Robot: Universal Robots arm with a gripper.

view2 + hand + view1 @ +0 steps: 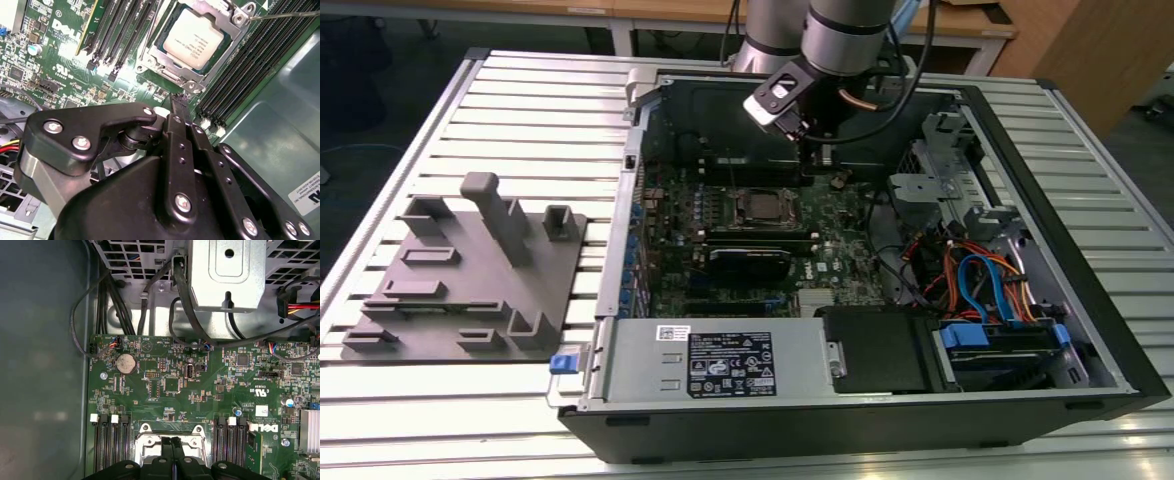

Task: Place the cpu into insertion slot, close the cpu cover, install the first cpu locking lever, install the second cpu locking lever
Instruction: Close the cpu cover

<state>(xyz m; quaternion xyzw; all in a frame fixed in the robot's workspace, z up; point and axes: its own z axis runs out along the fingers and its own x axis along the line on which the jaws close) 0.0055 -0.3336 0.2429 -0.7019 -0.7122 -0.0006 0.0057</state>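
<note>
Gripper [178,102] sits pinched shut w/ nothing held, near cpu [192,37] seated in insertion slot [162,50] under lowered cpu cover [172,77]; lever step prob. needs slow, straight push on locking lever [285,15].

You've got an open computer case [1110,330] on a slatted table [520,110], grey fixture block [460,295] at exterior view's left, labelled power supply [707,365] and blue cables [983,285] inside.

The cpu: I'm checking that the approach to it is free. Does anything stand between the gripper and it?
Nothing visible does. In the second wrist view the gripper, shut and empty, hangs just off the socket's edge, with only bare board between it and the cpu, which lies framed by the cpu cover.
</note>
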